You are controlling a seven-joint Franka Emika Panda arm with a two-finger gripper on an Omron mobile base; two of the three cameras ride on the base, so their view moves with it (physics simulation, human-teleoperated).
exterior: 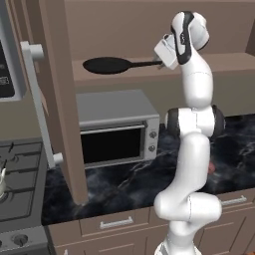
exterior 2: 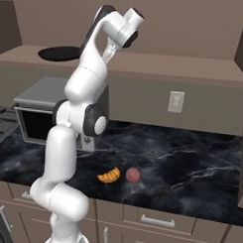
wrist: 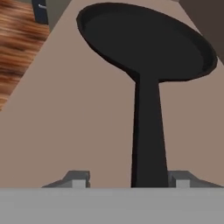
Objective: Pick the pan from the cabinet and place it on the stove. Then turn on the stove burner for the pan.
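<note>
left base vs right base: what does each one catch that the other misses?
Left base view alone: the open cabinet door with its long silver bar handle, the stove at lower left with knobs along its front, and the pincer at the end of the pan's handle.

Right base view alone: a wall outlet, and on the dark counter a croissant-like pastry.

Both: the pan lying flat on the cabinet shelf, the toaster oven below it, the marble counter, the drawers beneath.

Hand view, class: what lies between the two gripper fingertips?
The pan's long black handle runs between the gripper's fingertips, nearer one of them, over the bare cabinet shelf. The hand view shows this.
</note>
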